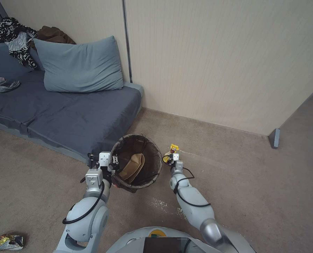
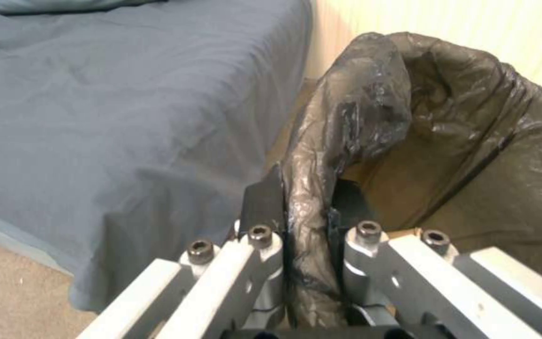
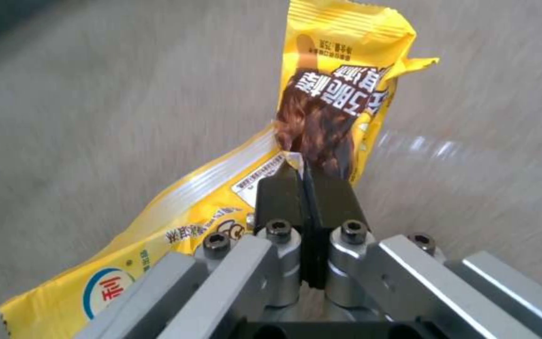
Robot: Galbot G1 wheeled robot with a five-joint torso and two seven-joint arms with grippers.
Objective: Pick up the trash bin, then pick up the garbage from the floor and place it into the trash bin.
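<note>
At the lower left corner of the head view a crumpled shiny wrapper (image 1: 5, 241) lies on the tan carpet (image 1: 254, 189), partly cut off by the frame edge. Above it, the dark blue mattress (image 1: 65, 116) fills the upper left, with a soft blue pillow (image 1: 80, 65) leaning on the pale ribbed wall (image 1: 216, 56) and striped clothes (image 1: 13, 38) bunched in the corner.

Left of centre, the left gripper (image 1: 115, 165) is clamped on the near rim of the trash bin (image 1: 142, 181); in the left wrist view its dark fingers (image 2: 263, 202) pinch a fold of glossy, wrinkled brown bag liner (image 2: 371, 94) between them, one pad outside, one inside. The round bin sits at frame centre, just off the mattress corner, and a tan paper tray (image 1: 134, 168) rests tilted inside it. Whether the bin touches the floor is hard to make out.

Just right of the bin, the right gripper (image 1: 171, 155) is closed tight on a yellow snack wrapper (image 3: 340, 94). The crinkly foil pack, printed with brown chocolate art, is bent at the pinch, and its lower end is cut off by the frame. In the head view the wrapper is tiny.
</note>
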